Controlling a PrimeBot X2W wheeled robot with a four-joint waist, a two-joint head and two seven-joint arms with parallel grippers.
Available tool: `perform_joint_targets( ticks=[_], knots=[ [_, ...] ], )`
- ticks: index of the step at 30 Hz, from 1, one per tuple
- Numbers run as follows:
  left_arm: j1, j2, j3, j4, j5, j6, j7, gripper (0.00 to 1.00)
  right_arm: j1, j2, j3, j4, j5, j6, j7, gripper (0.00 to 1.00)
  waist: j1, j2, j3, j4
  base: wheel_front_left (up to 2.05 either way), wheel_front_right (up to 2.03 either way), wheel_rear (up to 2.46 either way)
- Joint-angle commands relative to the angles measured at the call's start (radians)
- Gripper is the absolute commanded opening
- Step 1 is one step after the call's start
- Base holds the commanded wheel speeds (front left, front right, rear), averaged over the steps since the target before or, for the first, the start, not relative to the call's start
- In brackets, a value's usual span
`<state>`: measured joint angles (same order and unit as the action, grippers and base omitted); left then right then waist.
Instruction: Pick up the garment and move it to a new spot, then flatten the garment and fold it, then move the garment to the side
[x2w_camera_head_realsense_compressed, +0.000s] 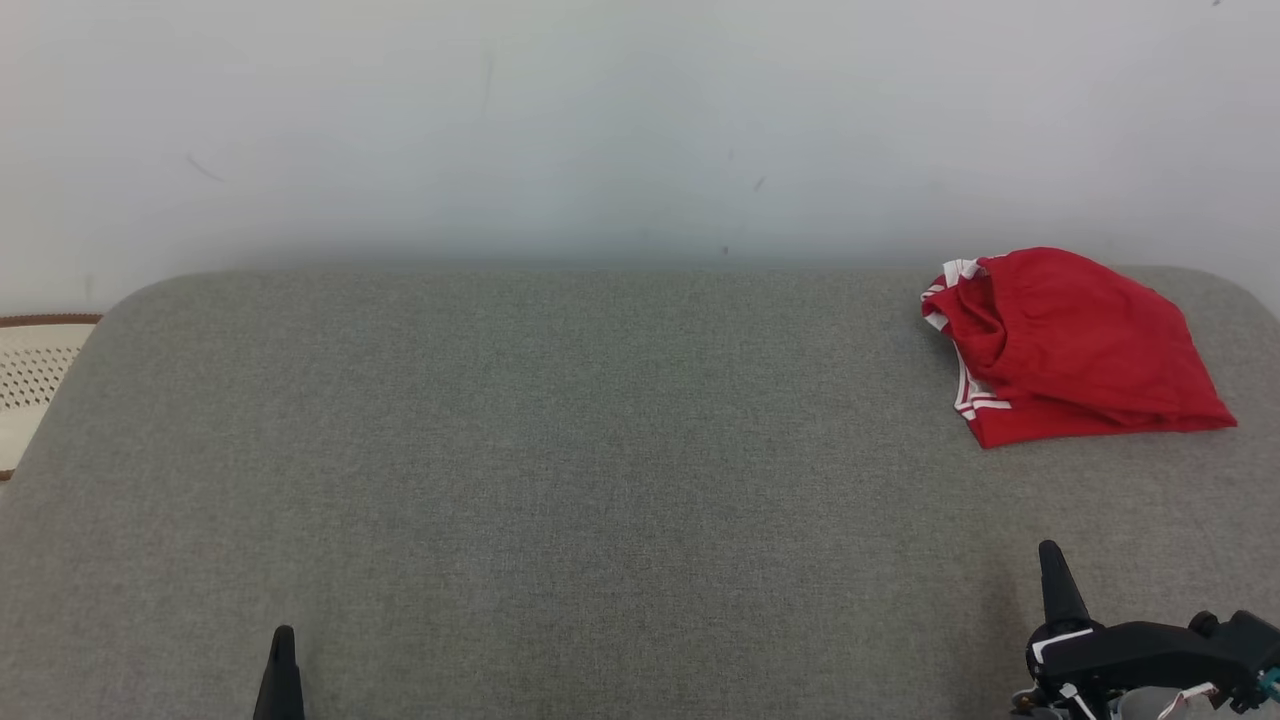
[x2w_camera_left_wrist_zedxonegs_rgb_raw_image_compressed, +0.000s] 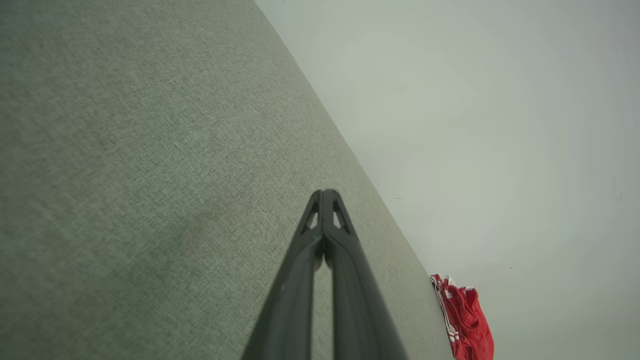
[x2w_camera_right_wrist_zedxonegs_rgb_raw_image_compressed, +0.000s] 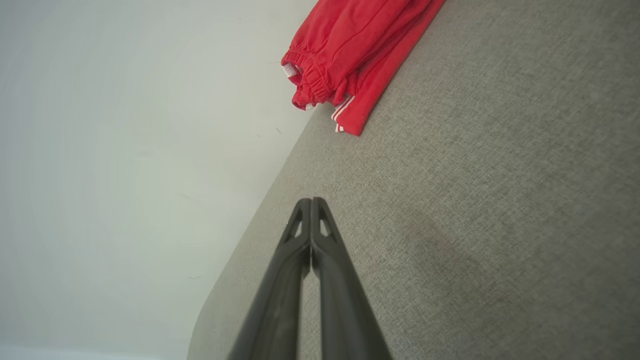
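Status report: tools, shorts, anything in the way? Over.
Left tool shut, empty. Right tool shut, empty. Red shorts folded, far right of grey cushion, apart from both. Nothing in between.

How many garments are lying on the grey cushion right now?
1: a red garment with white stripes, bunched at the far right of the cushion, close to the wall. Anything tucked inside its folds would be hidden.

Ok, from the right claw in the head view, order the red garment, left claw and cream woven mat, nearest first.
1. Red garment, just ahead, on the right.
2. Left claw, across at lower left.
3. Cream woven mat, at the far left.
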<state>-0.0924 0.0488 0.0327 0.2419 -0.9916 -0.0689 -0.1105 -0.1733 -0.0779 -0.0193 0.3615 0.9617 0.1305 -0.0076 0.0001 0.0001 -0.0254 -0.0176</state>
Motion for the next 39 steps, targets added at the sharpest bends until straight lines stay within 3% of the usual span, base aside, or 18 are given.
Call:
perform_joint_targets(
  ticks=[1, 39],
  knots=[
    [-0.032, 0.001, 0.006, -0.002, -0.030, -0.006, 0.005, 0.00, -0.024, -0.009, -0.007, -0.005, 0.032, 0.000, 0.009, 0.00, -0.0001, -0.0001, 0.001, 0.000, 0.00, 0.00, 0.00],
    [-0.105, 0.002, 0.013, 0.080, -0.399, -0.043, 0.069, 0.00, -0.113, -0.008, -0.092, 0.068, 0.413, 0.000, 0.134, 0.00, -0.0001, -0.0001, 0.018, 0.010, 0.00, 0.00, 0.00]
  ],
)
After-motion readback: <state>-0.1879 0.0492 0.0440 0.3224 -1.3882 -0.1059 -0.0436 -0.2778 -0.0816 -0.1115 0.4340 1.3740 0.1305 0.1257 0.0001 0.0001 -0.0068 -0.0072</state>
